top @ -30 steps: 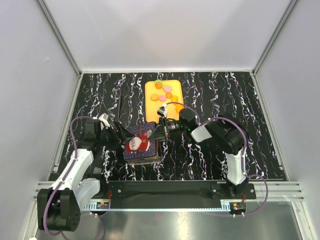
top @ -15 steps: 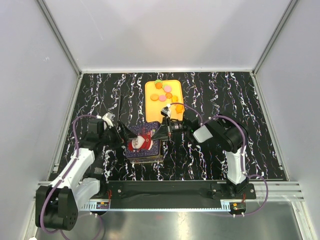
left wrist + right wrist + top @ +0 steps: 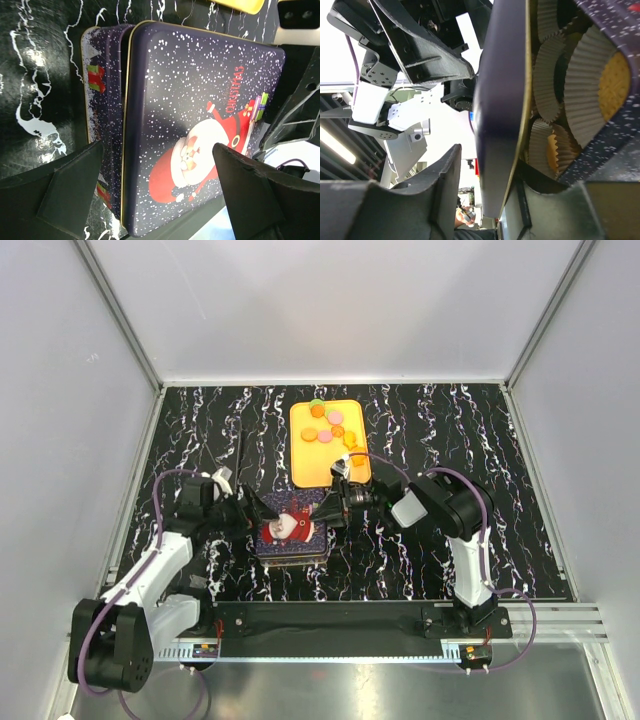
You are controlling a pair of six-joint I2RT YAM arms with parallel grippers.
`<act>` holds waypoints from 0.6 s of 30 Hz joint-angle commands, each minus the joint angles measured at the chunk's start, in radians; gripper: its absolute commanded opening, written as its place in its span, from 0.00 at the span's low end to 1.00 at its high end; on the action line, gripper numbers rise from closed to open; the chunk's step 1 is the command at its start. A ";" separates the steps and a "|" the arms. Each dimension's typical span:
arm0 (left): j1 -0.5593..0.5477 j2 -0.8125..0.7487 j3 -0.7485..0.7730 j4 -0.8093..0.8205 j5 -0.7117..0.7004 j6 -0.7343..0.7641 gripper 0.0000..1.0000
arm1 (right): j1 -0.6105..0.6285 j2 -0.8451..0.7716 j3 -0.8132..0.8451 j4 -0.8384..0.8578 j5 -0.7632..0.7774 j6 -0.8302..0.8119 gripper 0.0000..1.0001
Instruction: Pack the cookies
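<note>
- Tin base (image 3: 102, 100): dark blue with snow specks, at the middle of the black marbled surface (image 3: 450, 420), between the two arms.
- Lid (image 3: 200, 125): Santa picture; lies askew on the base, one edge raised, so the inside shows in the right wrist view.
- Cookies (image 3: 327, 423): orange, pink and green discs on the yellow tray (image 3: 310, 465) behind the tin; other cookies sit in white paper cups (image 3: 580, 80) inside the tin.
- Left fingers (image 3: 75, 185): spread wide on either side of the lid, gripping nothing.
- Right fingers (image 3: 435, 200): apart, with the lid's rim between them and a gap beside one finger.
</note>
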 commanded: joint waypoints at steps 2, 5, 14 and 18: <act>-0.015 0.016 0.033 0.065 0.017 0.011 0.96 | -0.019 0.003 -0.007 0.039 -0.009 -0.008 0.45; -0.016 0.022 0.030 0.069 0.017 0.012 0.96 | -0.031 0.001 -0.013 0.021 -0.013 -0.014 0.46; -0.019 0.028 0.022 0.080 0.019 0.014 0.96 | -0.047 -0.020 -0.021 -0.085 -0.010 -0.083 0.50; -0.021 0.028 0.025 0.080 0.020 0.015 0.96 | -0.053 -0.043 -0.021 -0.190 -0.001 -0.144 0.51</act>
